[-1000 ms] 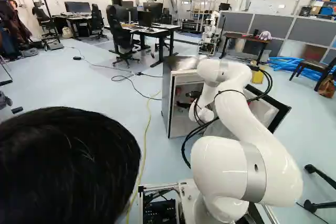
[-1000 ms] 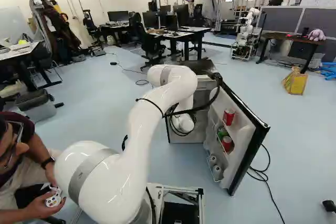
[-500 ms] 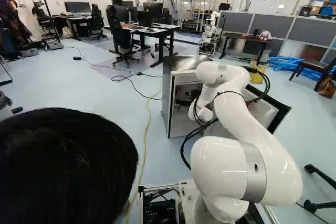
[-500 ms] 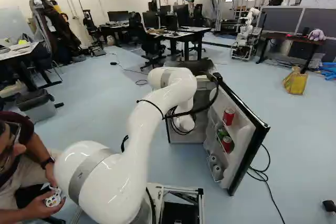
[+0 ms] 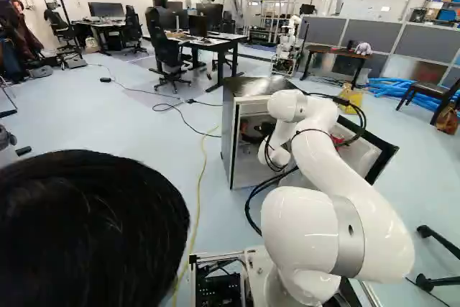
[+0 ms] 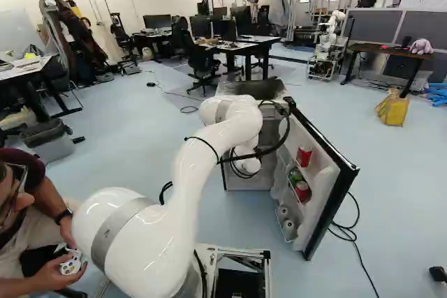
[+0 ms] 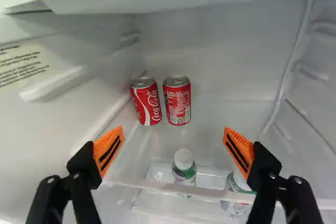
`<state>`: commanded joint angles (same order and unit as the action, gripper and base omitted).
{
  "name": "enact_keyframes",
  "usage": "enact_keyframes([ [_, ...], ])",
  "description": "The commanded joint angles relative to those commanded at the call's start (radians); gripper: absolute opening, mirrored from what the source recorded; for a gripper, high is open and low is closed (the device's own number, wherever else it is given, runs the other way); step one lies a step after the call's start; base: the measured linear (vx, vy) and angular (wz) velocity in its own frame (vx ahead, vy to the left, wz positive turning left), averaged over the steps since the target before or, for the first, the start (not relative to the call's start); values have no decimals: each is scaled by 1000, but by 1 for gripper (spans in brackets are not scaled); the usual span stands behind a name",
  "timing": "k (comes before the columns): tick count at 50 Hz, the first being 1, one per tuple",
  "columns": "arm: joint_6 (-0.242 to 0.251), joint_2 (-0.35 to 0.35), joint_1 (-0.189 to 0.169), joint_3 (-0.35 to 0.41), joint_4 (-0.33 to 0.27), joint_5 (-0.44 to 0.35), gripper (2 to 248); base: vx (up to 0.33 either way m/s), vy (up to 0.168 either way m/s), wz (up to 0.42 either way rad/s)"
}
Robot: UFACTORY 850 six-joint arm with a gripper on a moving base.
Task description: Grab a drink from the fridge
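The wrist view has the orange-padded fingers (image 7: 107,150) spread apart; ahead, two red soda cans (image 7: 177,102) stand side by side inside the fridge (image 5: 228,131), white-capped bottles (image 7: 185,174) nearer. The open door (image 6: 321,204) holds drink cans (image 6: 304,156) over pale blue floor (image 6: 140,123), desks (image 6: 241,45) beyond.

The glossy white arm (image 5: 334,156) had smooth, rounded segments, a silver-grey band (image 5: 350,239) around its thick lower part and looping black cables (image 5: 363,116). Its black tool (image 5: 253,134) carried orange pads (image 7: 108,150) with black stripes and small metallic screws (image 7: 297,180).
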<state>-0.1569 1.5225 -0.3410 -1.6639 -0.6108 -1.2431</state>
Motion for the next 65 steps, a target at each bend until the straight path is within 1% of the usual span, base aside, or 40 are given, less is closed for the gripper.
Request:
enact_keyframes([
  [11,0,71,3,-104,0,0,247,0,0,0],
  [47,0,236,25,-398,0,0,247,0,0,0],
  [65,0,298,37,-507,0,4,247,0,0,0],
])
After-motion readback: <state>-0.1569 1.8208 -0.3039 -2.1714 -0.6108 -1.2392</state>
